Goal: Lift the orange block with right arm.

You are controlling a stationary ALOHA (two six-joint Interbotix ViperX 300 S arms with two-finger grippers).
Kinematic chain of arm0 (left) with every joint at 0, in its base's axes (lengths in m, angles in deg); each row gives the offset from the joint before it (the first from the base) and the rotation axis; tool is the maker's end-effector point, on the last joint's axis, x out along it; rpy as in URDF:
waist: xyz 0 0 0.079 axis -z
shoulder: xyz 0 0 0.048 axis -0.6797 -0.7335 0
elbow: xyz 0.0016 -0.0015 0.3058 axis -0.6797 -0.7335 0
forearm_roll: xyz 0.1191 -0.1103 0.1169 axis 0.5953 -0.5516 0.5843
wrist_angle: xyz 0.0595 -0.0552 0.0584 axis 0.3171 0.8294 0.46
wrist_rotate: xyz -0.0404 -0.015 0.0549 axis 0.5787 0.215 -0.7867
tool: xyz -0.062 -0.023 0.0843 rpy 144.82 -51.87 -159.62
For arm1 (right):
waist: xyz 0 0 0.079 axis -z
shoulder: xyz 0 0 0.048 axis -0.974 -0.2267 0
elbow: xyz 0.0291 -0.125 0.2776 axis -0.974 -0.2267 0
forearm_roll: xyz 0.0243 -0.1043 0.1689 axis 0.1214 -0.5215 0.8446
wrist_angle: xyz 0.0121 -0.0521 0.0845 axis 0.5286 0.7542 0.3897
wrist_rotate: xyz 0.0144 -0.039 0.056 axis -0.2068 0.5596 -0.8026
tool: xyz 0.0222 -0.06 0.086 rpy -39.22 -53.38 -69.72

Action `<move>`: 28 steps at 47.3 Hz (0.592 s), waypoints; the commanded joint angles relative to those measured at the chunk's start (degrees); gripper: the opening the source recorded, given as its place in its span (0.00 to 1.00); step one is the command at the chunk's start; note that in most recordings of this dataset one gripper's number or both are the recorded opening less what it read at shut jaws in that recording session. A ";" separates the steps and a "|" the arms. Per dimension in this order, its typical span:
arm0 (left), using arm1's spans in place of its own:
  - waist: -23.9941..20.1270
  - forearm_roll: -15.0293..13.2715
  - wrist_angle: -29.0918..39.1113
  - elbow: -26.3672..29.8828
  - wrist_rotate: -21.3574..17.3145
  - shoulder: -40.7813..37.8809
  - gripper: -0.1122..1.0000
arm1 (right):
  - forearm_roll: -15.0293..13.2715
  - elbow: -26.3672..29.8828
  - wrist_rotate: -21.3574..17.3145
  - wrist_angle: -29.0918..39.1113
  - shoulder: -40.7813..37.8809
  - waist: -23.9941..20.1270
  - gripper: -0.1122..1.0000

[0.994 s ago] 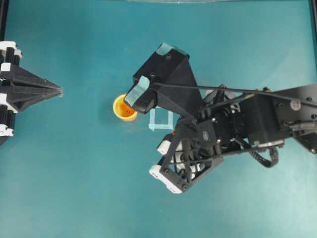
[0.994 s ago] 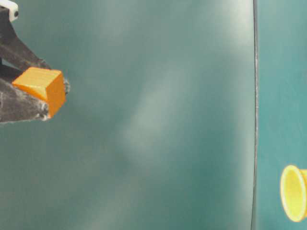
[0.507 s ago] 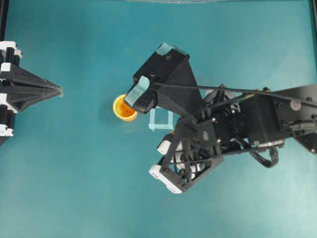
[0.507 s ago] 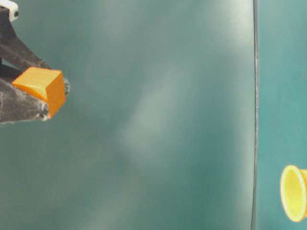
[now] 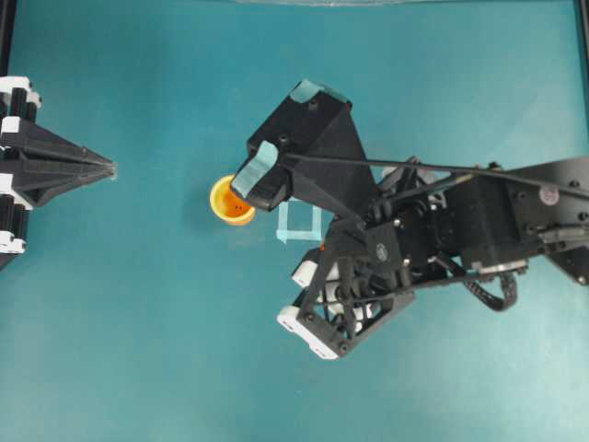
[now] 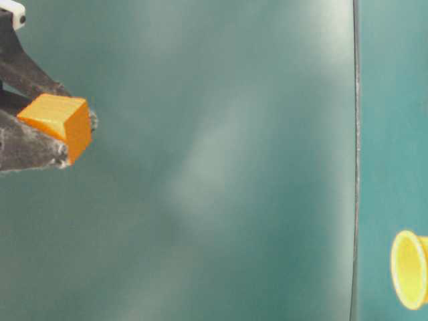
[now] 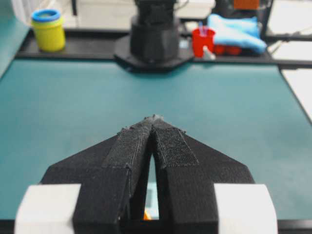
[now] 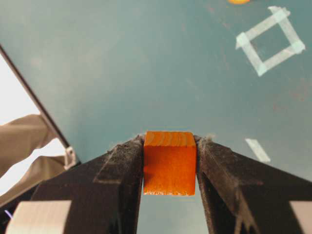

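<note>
orange block point(image 8: 170, 163) sits pinched between the two fingers of my right tool point(image 8: 170, 146), held up off the teal tabletop point(image 5: 138, 322), clear of the yellow cup point(image 5: 231, 201) and taped square point(image 5: 300, 222). my left tool point(image 7: 153, 122) rests with fingertips together, holding nothing.

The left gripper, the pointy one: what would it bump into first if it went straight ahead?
Probably the right arm's base across the table; the way before it looks free, though depth is unclear.

Orange block point(image 5: 323, 247) mostly hidden under right arm point(image 5: 479, 226) overhead; cup point(image 6: 409, 269) cut by frame edge.
</note>
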 commanded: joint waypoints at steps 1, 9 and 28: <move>0.09 0.09 -0.26 1.58 -0.09 -0.26 0.10 | 0.09 1.76 0.18 0.09 2.29 0.18 0.46; 0.00 0.00 -0.26 1.58 -0.09 -0.26 0.10 | 0.09 1.67 0.09 0.09 2.29 0.18 0.46; 0.00 0.09 -0.26 1.67 0.44 -0.26 0.10 | 0.09 1.58 0.09 0.09 2.29 0.18 0.46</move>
